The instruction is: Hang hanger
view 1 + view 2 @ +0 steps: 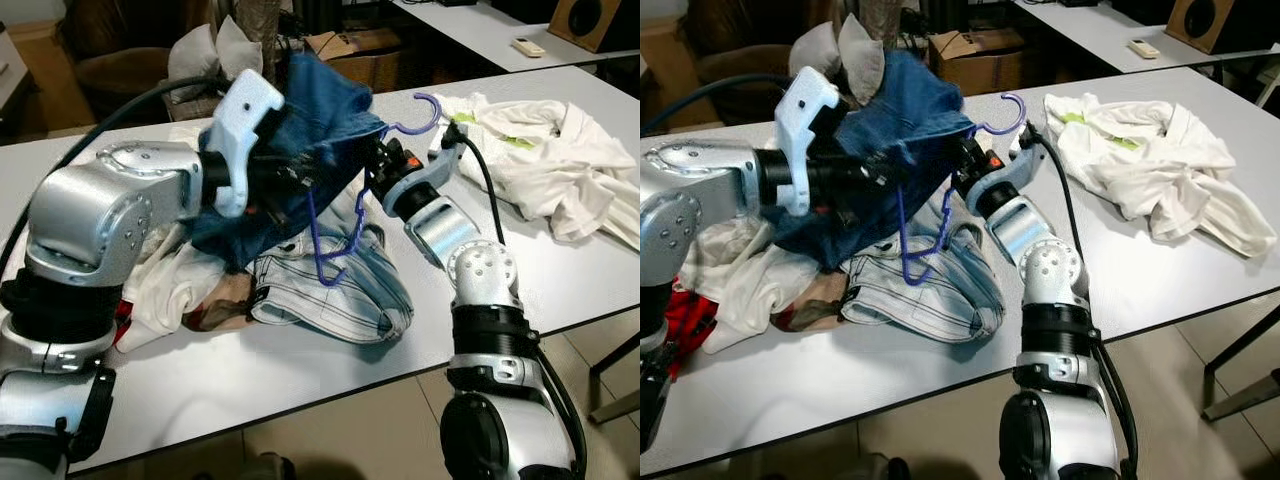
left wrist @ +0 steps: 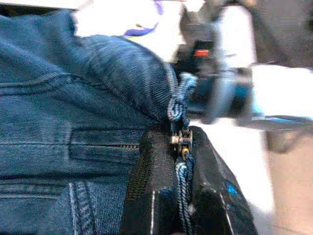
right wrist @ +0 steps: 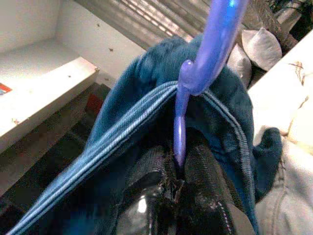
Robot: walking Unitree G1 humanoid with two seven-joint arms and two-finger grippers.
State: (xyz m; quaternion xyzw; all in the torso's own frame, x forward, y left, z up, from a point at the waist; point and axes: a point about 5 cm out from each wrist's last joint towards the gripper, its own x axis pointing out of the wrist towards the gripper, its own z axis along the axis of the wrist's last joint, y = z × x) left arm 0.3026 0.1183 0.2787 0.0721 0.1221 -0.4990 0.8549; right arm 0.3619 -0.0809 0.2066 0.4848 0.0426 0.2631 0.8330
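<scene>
- Step in hand: dressing the hanger. The dark blue denim garment (image 1: 300,150) is held up above the table (image 1: 300,370), w/ the purple hanger (image 1: 345,215) partly inside it; hook pokes out at the top, nr the right arm.
- Left gripper (image 2: 183,196): fingers pressed together on a frayed denim edge w/ a small metal bit, prob. by the zip. It carries the garment's weight.
- Right gripper (image 3: 178,196): pinching the hanger's stem just below the hook, denim bunched round the fingers on both sides.
- Hanger's lower wire hangs out below the denim, over the pale jeans (image 1: 330,290) lying on the table.
- Wrist views are blurred, so how far the hanger's shoulders sit inside the cloth can't be told.
- White shirt (image 1: 540,160) lies well apart to the right; a mixed clothes heap (image 1: 190,285) sits under the left arm.
- Next move calls for: seating the garment squarely on the hanger, left gripper freeing the cloth w/o dragging it off, then finding a rail for the hook.
</scene>
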